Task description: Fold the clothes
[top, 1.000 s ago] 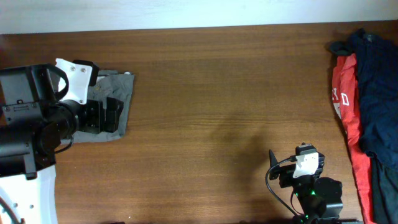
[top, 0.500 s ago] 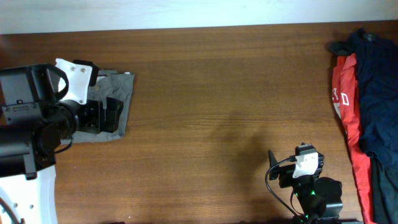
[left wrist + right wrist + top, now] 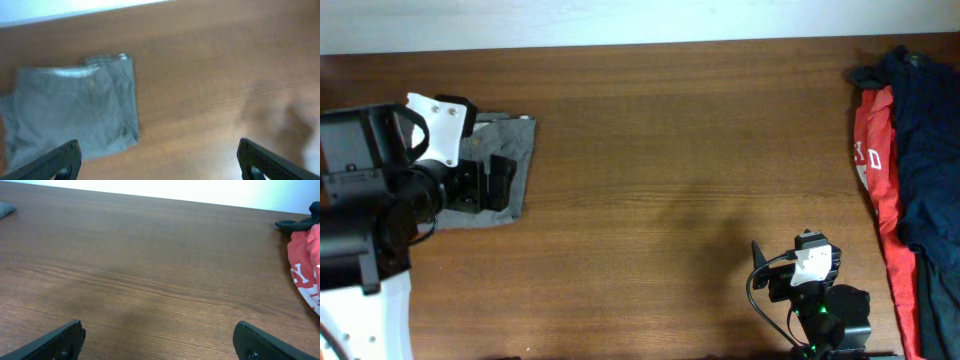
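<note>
Left end effector (image 3: pixel 160 167) released over folded grey shorts (image 3: pixel 75 115) on brown wood counter (image 3: pixel 670 150); right end effector (image 3: pixel 157 341) released, well apart.

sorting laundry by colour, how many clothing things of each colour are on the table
grey-olive shorts: 1
red garment: 1
navy heap: 1 (pieces within cannot be told apart)
total: 3
</note>
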